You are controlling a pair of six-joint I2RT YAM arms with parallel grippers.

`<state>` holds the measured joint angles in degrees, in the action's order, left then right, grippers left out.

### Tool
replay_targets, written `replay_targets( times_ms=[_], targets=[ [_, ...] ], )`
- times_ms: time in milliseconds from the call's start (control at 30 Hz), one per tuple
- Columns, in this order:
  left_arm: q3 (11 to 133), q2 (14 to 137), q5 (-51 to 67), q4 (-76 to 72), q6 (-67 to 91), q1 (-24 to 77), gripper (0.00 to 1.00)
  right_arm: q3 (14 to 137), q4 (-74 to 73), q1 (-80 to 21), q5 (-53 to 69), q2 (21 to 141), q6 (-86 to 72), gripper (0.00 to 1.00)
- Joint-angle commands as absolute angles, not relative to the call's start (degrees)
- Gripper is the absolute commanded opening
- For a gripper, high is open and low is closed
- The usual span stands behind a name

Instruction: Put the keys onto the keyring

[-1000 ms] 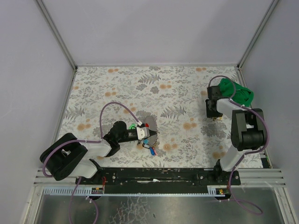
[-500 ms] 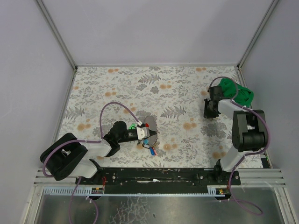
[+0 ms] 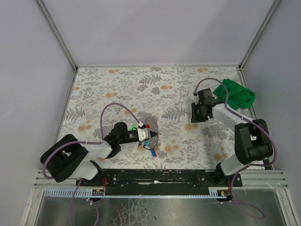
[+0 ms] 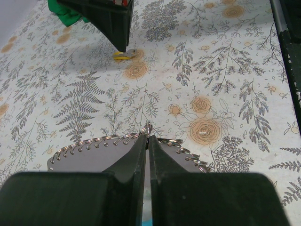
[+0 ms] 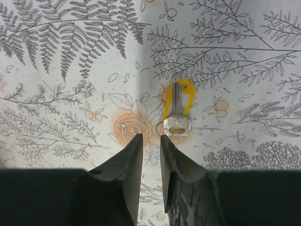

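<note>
Now the right gripper (image 5: 150,137) hovers, jaws narrowly apart and empty. The yellow-capped silver metal key (image 5: 177,115) lies flat on the floral tablecloth (image 5: 56,94), just beside one fingertip, so closing here could miss or skid it. Meanwhile the left gripper (image 4: 147,137) stands pinched on the silver wire keyring (image 4: 101,140).

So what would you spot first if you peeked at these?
Probably the bright green cloth, bunched by the right edge of the flowery table, towards the back. Next comes the little silver-and-yellow key, lying flat on the table just ahead of the right hand, which is slightly open and empty.
</note>
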<state>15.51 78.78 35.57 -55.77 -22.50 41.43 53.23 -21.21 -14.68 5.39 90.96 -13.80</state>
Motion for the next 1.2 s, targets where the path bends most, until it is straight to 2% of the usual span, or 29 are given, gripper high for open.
replay_targets(
  times_ms=[0,233,567,867,1167],
  targets=[
    [16.3,78.3,35.6,-58.4,-22.5,41.6,0.00,54.4,-23.5,-15.3,5.4,86.1,-13.6,0.30],
    [16.3,78.1,35.5,-58.4,-22.4,41.6,0.00,48.7,-18.6,-15.3,2.7,82.6,-19.4,0.37],
    [16.2,78.1,35.7,-58.4,-22.3,41.6,0.00,36.0,-4.4,-15.3,-4.1,74.4,-39.1,0.44],
    [16.3,78.3,35.8,-58.6,-22.1,41.6,0.00,32.7,-0.1,-15.5,-9.9,75.2,-48.2,0.43],
    [16.4,78.4,35.9,-58.5,-22.0,41.6,0.00,33.1,3.3,-15.8,-9.3,79.9,-49.4,0.38]
  ],
)
